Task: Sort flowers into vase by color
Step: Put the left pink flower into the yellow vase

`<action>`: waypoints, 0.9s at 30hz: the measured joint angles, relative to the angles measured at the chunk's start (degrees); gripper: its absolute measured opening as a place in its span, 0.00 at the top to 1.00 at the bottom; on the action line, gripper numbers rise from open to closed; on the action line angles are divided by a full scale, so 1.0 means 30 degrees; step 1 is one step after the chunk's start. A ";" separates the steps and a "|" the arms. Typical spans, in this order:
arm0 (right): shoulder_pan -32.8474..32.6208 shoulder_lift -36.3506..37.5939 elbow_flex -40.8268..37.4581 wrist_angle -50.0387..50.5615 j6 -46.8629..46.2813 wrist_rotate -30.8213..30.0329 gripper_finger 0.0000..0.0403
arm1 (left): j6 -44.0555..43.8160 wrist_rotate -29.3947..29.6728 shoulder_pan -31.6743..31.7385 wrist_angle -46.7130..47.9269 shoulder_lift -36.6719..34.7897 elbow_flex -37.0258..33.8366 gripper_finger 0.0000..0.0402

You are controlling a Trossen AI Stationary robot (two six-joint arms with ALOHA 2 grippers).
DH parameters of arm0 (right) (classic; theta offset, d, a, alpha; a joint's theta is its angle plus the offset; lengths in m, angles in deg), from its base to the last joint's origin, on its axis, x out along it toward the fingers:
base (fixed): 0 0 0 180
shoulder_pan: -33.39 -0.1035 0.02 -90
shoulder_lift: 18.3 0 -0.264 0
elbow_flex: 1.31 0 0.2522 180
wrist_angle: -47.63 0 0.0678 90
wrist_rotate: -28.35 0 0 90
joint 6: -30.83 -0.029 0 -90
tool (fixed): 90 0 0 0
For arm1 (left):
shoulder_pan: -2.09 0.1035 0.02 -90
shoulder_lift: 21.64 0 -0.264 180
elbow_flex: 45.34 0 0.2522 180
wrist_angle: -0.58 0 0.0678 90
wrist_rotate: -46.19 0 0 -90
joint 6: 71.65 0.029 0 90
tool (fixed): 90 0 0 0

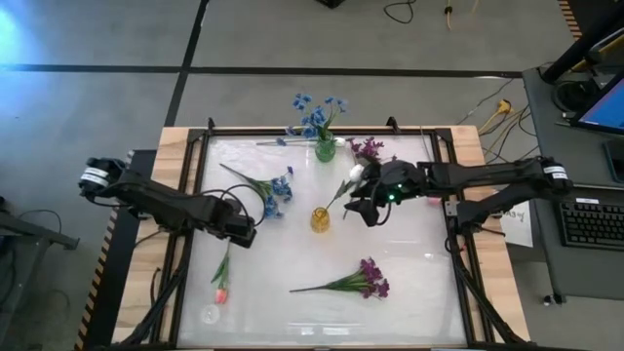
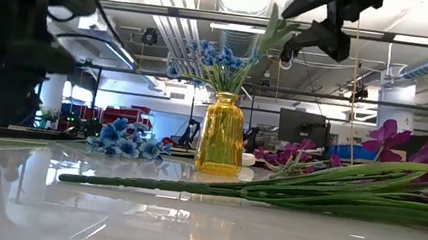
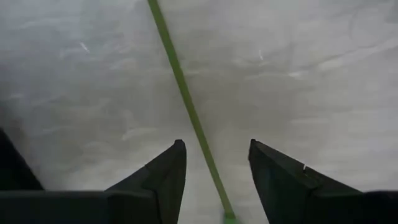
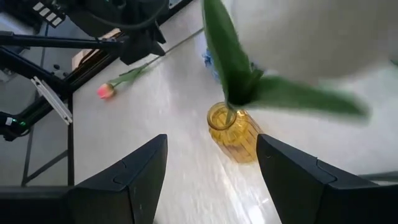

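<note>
A pink-budded flower [image 1: 221, 289] lies flat on the white table near the left edge, its green stem [image 3: 186, 99] pointing toward the far side. My left gripper [image 3: 214, 146] points down over that stem, open, one finger on each side and clear of it. A white flower [image 1: 356, 174] stands tilted with its stem in the yellow vase [image 4: 231, 127]. My right gripper [image 4: 211, 138] hovers open beside and above that vase, with nothing between its fingers. Blue flowers stand in the green vase [image 1: 325, 149].
A blue sprig [image 1: 276, 190] lies left of the yellow vase [image 1: 320, 218]. One purple bunch [image 1: 366, 281] lies near the front edge and another [image 1: 368, 148] beside the green vase. A small clear object [image 1: 210, 314] sits at the near left corner.
</note>
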 joint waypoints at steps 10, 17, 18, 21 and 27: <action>0.0000 0.1157 0.0000 0.0591 -0.0537 -0.0146 0.41 | 0.0095 0.0080 -0.0022 -0.1806 0.1870 -0.0797 0.79; 0.0000 0.1724 0.0000 0.1492 -0.1103 -0.0125 0.41 | 0.0570 0.0274 -0.0052 -0.1521 0.2693 -0.0112 0.98; 0.0000 0.1825 0.0000 0.1666 -0.1162 -0.0072 0.41 | 0.0659 0.0330 -0.0058 -0.1542 0.2709 -0.0014 0.98; -0.0160 0.2084 0.0000 0.2035 -0.1480 0.0002 0.41 | 0.0838 0.0680 -0.0153 -0.1601 0.2572 0.0503 1.00; -0.0939 0.2929 0.0000 0.2065 -0.2201 -0.0006 0.41 | 0.1142 0.1883 -0.0909 -0.0925 0.1224 0.2396 1.00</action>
